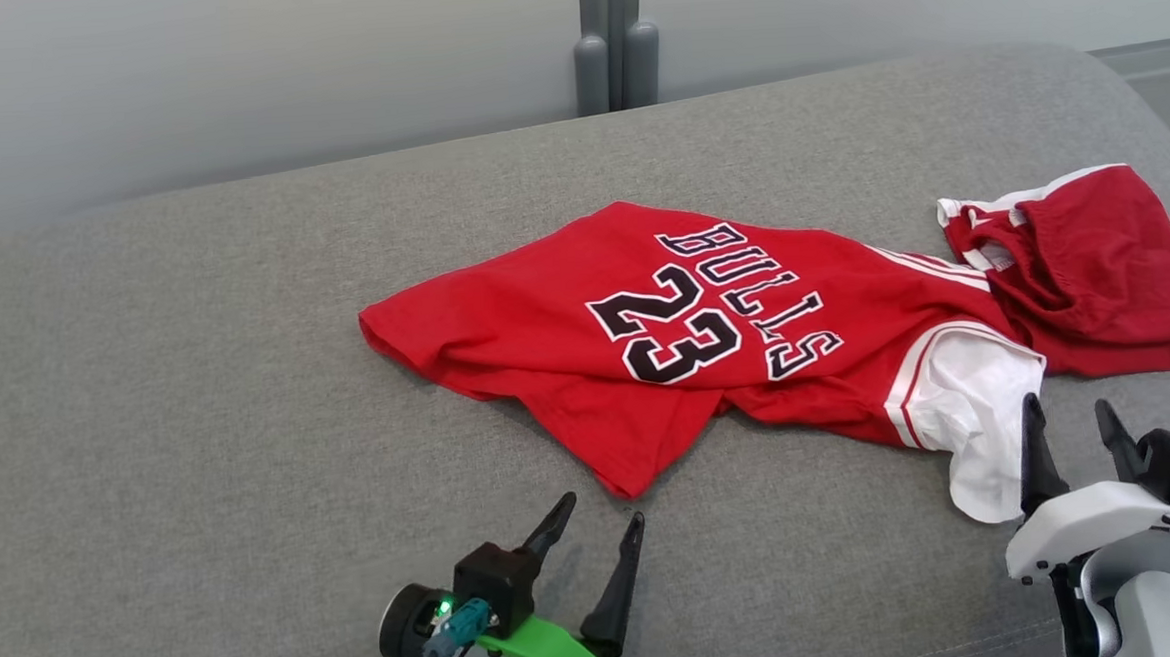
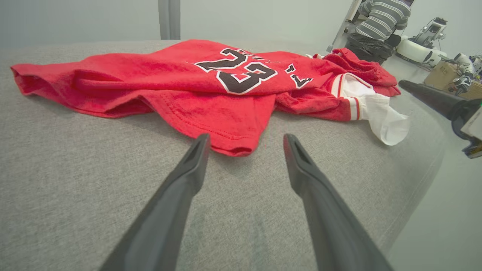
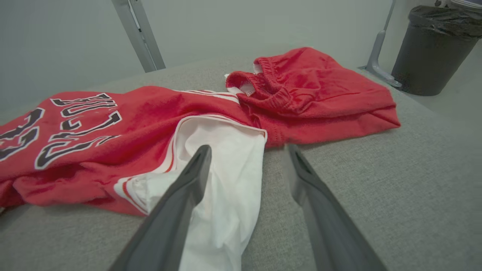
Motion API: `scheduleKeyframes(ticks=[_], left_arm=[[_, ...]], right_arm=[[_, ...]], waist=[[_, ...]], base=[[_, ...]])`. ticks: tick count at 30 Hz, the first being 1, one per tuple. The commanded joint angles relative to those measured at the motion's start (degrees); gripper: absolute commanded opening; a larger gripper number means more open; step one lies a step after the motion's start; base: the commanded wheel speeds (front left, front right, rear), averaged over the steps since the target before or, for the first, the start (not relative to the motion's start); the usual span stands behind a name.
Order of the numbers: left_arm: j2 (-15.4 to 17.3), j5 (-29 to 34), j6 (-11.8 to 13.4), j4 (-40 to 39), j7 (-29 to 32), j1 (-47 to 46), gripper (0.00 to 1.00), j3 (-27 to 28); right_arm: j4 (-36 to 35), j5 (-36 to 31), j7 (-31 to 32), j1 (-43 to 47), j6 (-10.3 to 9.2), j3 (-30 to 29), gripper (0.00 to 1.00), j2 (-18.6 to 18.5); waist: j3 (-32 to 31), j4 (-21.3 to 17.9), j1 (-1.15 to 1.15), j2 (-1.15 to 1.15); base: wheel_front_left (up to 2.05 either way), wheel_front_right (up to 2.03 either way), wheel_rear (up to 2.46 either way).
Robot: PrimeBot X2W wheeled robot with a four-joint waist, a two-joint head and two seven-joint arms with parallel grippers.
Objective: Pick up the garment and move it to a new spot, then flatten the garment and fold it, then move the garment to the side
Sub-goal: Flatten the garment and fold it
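Two claws (image 1: 602, 509) (image 1: 1065, 403) spread; one jersey (image 1: 565, 320), one shorts (image 1: 1092, 252).

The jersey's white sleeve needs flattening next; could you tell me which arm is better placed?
Probably the right arm: its open jaws sit right at the white sleeve, while the left arm's open jaws point at the red hem corner.

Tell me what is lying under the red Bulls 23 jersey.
The red jersey with black lettering lies on the grey fabric cushion. A white cloth part sticks out from under its edge; how far it runs beneath is covered.
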Motion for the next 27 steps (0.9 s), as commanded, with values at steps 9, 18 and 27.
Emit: scheduleKeyframes(ticks=[9,18,27], left_arm=[[0.2,-2.7,0.4,12.0,-0.2,-8.5,1.00,-7.3],[0.2,-6.8,3.1,23.9,-0.7,-16.0,1.00,-10.1],[0.3,-10.0,5.1,26.2,-0.7,-19.0,0.00,-8.6]], right_arm=[[-9.8,1.8,0.4,1.9,-0.05,1.7,1.00,-0.3],[-15.5,3.2,2.7,3.8,-0.04,2.8,1.00,-0.2],[-18.1,3.9,2.8,4.2,-0.04,2.6,1.00,-0.2]], waist=[[0.6,-5.7,0.00,0.00],[1.8,-10.1,0.00,0.00],[2.1,-10.7,0.00,0.00]], base=[[0.00,0.00,0.00],[0.00,0.00,0.00],[0.00,0.00,0.00]])
